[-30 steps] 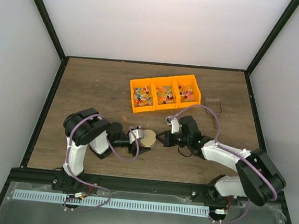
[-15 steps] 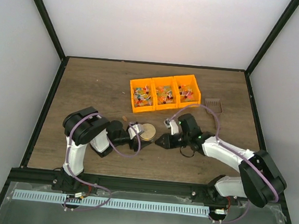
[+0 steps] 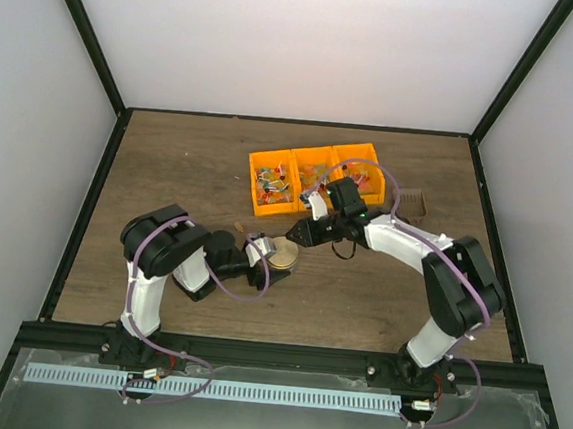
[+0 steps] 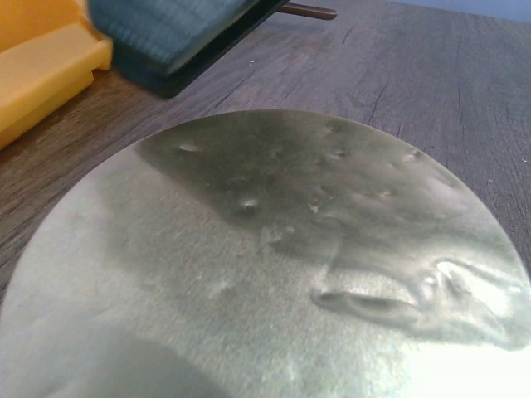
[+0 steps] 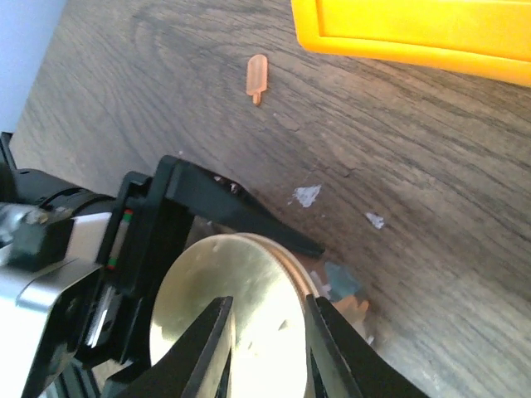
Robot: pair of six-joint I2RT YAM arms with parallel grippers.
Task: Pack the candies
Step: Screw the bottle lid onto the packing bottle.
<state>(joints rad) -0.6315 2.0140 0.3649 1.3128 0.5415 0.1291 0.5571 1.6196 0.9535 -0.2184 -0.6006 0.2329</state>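
Wood tabletop (image 3: pixel 170 164) inside white walls, top view: candies (image 3: pixel 274 183) in orange bins (image 3: pixel 271 156), upper centre; brown scoop (image 3: pixel 415 199) to right. Below bins, round lid (image 3: pixel 285 250) clamped in left gripper (image 3: pixel 274 261); right gripper (image 3: pixel 293 237) just beside lid. Left wrist view: lid filling frame, bin corner upper left. Right wrist view: right fingers (image 5: pixel 217 348) spread, straddling lid edge; stray orange candy (image 5: pixel 257 79) on wood, upper centre.
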